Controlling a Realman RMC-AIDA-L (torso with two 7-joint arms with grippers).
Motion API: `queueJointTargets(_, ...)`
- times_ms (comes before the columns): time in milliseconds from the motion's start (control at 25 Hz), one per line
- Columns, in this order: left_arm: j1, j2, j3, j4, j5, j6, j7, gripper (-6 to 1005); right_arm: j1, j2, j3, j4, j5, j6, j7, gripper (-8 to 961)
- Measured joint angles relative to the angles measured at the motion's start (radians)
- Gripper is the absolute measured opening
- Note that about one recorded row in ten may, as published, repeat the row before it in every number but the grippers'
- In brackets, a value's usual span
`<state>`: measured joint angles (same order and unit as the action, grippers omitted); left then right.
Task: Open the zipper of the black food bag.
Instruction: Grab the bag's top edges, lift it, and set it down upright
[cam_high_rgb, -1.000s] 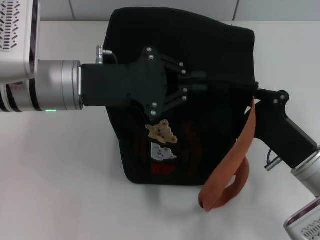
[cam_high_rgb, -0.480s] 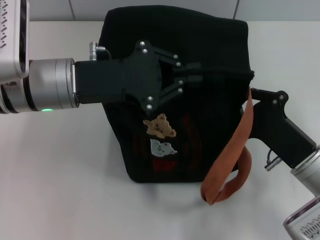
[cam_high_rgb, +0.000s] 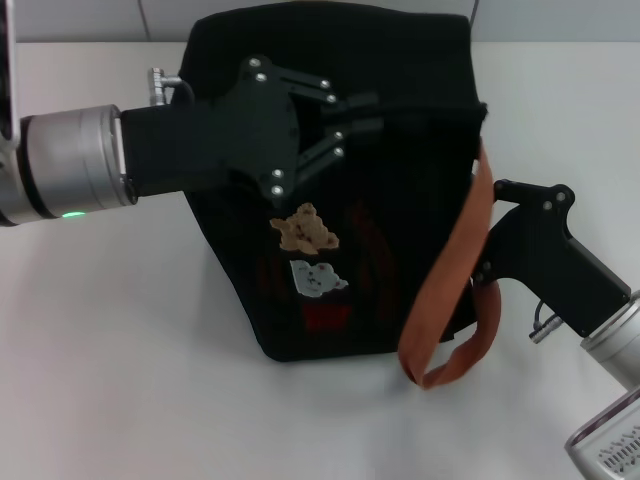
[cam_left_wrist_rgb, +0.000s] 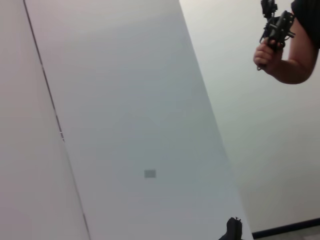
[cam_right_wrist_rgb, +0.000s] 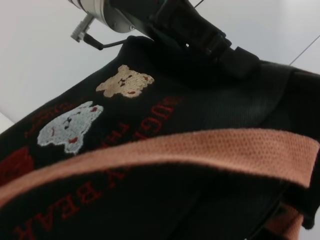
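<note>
The black food bag (cam_high_rgb: 400, 200) stands on the white table, with a tan bear patch (cam_high_rgb: 305, 230), a white bear patch (cam_high_rgb: 315, 278) and a red label (cam_high_rgb: 325, 318) on its near face. An orange-brown handle (cam_high_rgb: 445, 270) hangs down its right side. My left gripper (cam_high_rgb: 358, 113) reaches over the bag's top from the left, its fingers pinched together on the zipper (cam_high_rgb: 430, 112); the pull tab is hidden. My right gripper (cam_high_rgb: 482, 268) presses against the bag's right side behind the handle. The right wrist view shows the bag (cam_right_wrist_rgb: 150, 210), the handle (cam_right_wrist_rgb: 175, 152) and the left gripper (cam_right_wrist_rgb: 220, 47) beyond.
The white table (cam_high_rgb: 120, 330) lies bare to the left and in front of the bag. A grey wall stands behind it. The left wrist view shows only wall panels and a person's hand (cam_left_wrist_rgb: 272, 55) holding a device far off.
My left gripper has moved left and toward the back, and the bag has shifted left with it. The handle has swung left too. The right arm has barely moved.
</note>
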<state>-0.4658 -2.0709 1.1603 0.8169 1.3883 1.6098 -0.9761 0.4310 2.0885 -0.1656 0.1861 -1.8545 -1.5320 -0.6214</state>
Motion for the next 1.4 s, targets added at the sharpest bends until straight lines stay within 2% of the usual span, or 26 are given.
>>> queueJointTargets(1400, 0.054, 0.006, -0.247, -0.103, -0.015, 0.118, 0.067, 97, -0.037, -0.001, -0.003, -0.034, 0.000, 0.102, 0.046, 95)
